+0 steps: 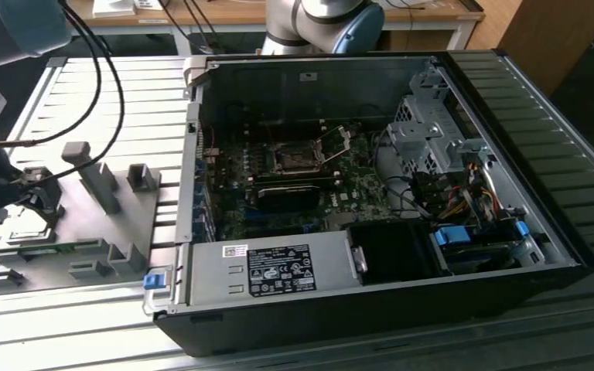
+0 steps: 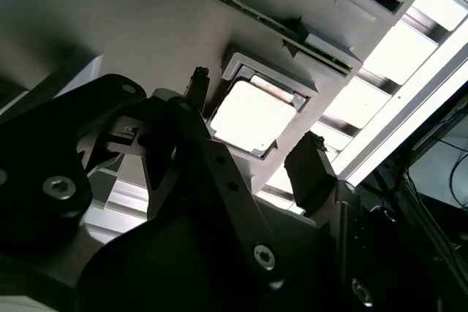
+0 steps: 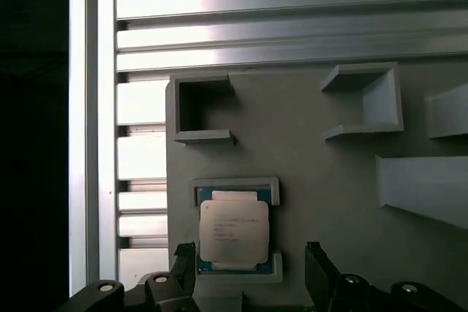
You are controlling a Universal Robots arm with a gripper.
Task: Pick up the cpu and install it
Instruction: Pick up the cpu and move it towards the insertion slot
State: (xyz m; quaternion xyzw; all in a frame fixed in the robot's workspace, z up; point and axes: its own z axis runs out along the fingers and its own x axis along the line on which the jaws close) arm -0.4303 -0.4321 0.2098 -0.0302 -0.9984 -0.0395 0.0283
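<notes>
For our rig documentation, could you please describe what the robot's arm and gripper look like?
The arm is silver-grey tubing with rounded joints and pale blue caps. The gripper is matte black, built from angular linked bars fastened with hex-socket screws, tapering to narrow fingertips. Black cables hang near it.

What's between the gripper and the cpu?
Nothing in the way: in the first wrist view the open gripper has its fingers flanking the cpu, with only bare grey fixture between.

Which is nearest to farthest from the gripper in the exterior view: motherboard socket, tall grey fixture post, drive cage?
1. tall grey fixture post, beside the gripper, outside the case.
2. motherboard socket, mid-case.
3. drive cage, toward the exterior view's right.
</notes>
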